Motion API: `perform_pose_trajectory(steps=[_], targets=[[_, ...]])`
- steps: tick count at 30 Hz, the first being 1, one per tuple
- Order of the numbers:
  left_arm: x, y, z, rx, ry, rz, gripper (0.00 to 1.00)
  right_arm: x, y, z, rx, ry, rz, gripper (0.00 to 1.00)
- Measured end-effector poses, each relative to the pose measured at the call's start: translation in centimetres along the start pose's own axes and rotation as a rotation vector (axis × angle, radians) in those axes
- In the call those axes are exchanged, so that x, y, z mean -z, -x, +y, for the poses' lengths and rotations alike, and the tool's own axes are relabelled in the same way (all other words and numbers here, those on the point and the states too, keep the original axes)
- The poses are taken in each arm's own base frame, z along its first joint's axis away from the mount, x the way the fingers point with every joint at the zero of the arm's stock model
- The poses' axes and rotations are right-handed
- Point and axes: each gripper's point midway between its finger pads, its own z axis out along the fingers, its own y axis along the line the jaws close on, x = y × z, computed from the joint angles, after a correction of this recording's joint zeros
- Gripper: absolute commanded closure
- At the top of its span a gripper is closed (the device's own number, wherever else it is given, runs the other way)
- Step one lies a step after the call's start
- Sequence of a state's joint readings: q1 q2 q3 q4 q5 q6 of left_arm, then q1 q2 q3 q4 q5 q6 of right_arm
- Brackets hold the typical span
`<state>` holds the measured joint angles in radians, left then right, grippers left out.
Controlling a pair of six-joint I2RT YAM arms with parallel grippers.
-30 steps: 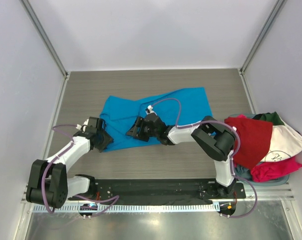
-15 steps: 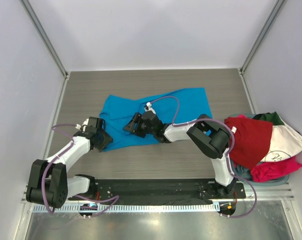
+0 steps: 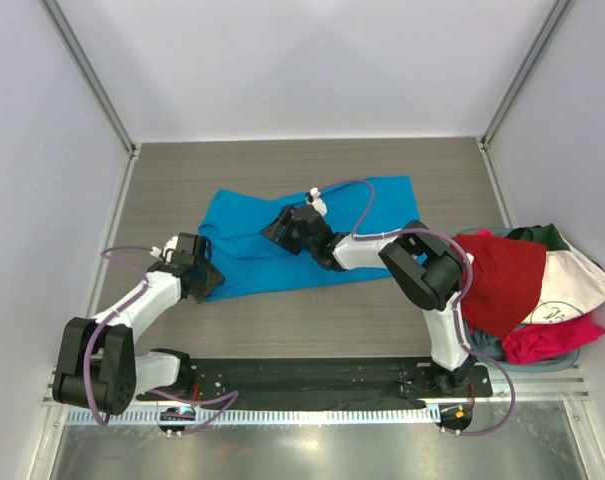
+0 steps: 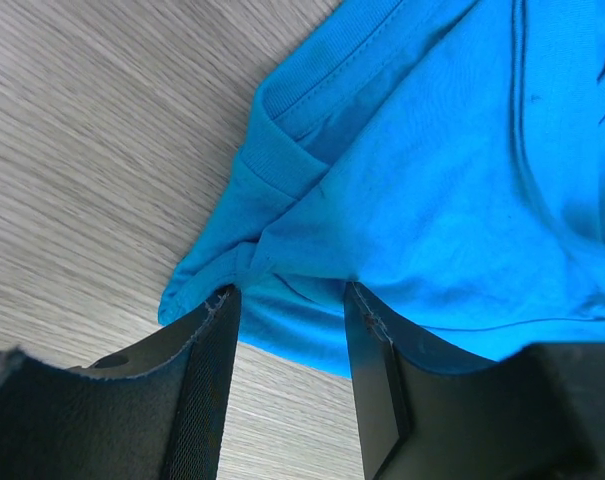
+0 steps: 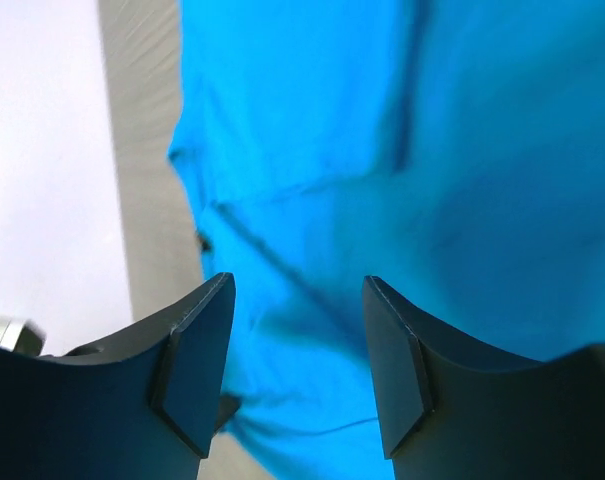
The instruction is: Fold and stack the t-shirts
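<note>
A bright blue t-shirt [image 3: 392, 210] lies spread across the middle of the table. My left gripper [image 3: 207, 280] is at its near left corner. In the left wrist view it [image 4: 287, 295] stands open, with the shirt's folded hem [image 4: 282, 320] at its fingertips and bare table between the fingers lower down. My right gripper [image 3: 274, 228] hovers open over the shirt's left half, and blue cloth [image 5: 302, 200] fills the gap between its fingers [image 5: 197, 370]. Other t-shirts are heaped at the right edge: red [image 3: 504, 280], white [image 3: 572, 285], magenta-pink [image 3: 552, 338] and dark green [image 3: 548, 237].
White walls [image 3: 42, 200] close in the wood-grain table [image 3: 282, 320] on the left, back and right. A black base rail [image 3: 302, 375] runs along the near edge. The right arm's purple cable [image 3: 365, 200] loops over the blue shirt.
My right gripper has moved from the shirt's near edge away from me and a little right, further onto the cloth. The left gripper has stayed at the corner.
</note>
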<state>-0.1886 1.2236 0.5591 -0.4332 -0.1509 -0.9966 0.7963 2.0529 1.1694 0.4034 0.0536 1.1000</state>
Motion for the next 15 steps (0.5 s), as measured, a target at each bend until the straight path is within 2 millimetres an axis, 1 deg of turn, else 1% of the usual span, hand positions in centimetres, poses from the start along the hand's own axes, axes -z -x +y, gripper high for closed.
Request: perform_pose_trajectory(steps=[3, 5, 7, 8, 9, 10, 12, 13, 15], targets=[[0.1, 0.2, 0.4, -0.01, 0.016, -0.014, 0.51, -0.1, 1.1, -1.5, 0.022, -0.051, -0.03, 0.43], [0.1, 0.3, 0.7, -0.014, 0.03, -0.02, 0.51, -0.1, 1.1, -1.9, 0.074, -0.057, -0.022, 0.41], [0.2, 0.4, 1.0, -0.018, 0.044, -0.025, 0.51, 0.0, 0.6, -1.8, 0.143, -0.048, 0.013, 0.42], [0.2, 0.4, 1.2, -0.02, 0.05, -0.027, 0.51, 0.0, 0.3, -1.6, 0.179, -0.044, 0.039, 0.44], [0.2, 0.4, 1.3, -0.023, 0.055, -0.028, 0.51, 0.1, 0.0, -1.1, 0.231, -0.03, 0.07, 0.49], [0.2, 0.4, 1.5, -0.026, 0.06, -0.029, 0.51, 0.1, -0.2, -0.3, 0.283, -0.007, 0.093, 0.52], [0.3, 0.4, 1.6, -0.033, 0.067, -0.03, 0.51, 0.2, -0.2, 1.2, 0.383, 0.046, 0.121, 0.51], [0.3, 0.4, 1.7, -0.037, 0.07, -0.031, 0.51, 0.3, -0.4, 1.7, 0.437, 0.075, 0.138, 0.48], [0.3, 0.4, 1.8, -0.043, 0.073, -0.031, 0.51, 0.6, -1.0, 2.2, 0.541, 0.123, 0.174, 0.46]])
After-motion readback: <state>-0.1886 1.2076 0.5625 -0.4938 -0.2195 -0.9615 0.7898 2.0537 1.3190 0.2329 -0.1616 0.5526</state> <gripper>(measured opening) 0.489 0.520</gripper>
